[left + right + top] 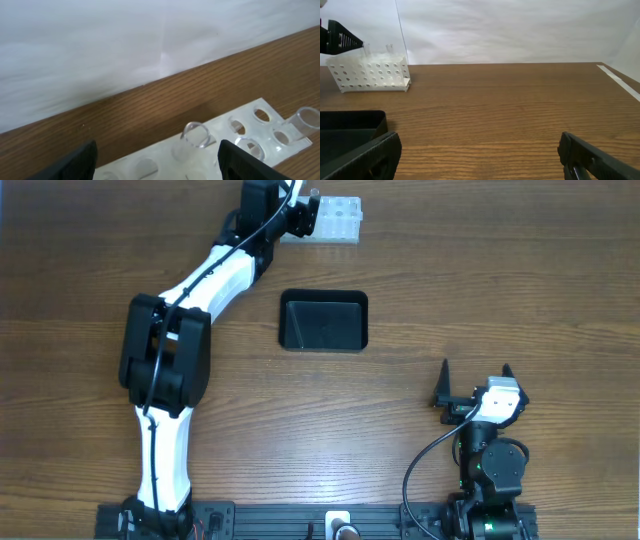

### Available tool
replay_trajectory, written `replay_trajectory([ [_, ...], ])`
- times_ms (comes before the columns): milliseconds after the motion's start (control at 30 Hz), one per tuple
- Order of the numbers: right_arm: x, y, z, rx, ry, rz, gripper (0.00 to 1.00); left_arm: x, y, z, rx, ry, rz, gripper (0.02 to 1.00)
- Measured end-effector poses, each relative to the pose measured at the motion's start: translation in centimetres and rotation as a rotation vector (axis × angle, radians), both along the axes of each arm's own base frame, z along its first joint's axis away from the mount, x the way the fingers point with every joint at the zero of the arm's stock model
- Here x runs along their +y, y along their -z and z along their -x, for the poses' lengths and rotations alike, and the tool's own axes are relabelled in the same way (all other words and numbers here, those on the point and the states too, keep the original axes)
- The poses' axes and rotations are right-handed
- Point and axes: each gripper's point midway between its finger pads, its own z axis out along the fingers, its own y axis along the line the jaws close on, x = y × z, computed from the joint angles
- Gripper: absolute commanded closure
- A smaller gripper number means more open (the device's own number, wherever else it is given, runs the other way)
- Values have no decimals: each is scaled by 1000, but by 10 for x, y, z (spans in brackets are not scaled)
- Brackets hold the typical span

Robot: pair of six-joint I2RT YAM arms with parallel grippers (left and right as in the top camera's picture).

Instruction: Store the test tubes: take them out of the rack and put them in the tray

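The left hand point(157, 152), fingers apart, faces 1 upright test tube point(195, 136) in the rack point(337, 220); the tray point(324, 325) lies at the rack's 6 o'clock.

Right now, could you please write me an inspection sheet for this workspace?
Surface: wood-grain table, with a pale strip near one edge.
Job's things: white rack at the far edge, clear test tubes upright in it; black tray nearer the arms, nothing in it.
Clutter: nothing seen.
Pincers: left pincer open at the rack, one tube between its fingers, not gripped; right pincer open near its own base, apart from the job's things.
Cables: black cable along the left arm; black loop beside the right arm's base.
Surroundings: white backdrop behind the table.
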Motion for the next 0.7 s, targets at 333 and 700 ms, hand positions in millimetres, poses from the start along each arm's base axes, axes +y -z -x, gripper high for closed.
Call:
replay_trajectory([
  [333,0,0,0,0,0,0,9,-3,6,-9,-46,3,17,264],
  [700,0,0,0,0,0,0,7,-5,8,-12,-65,4,22,375],
])
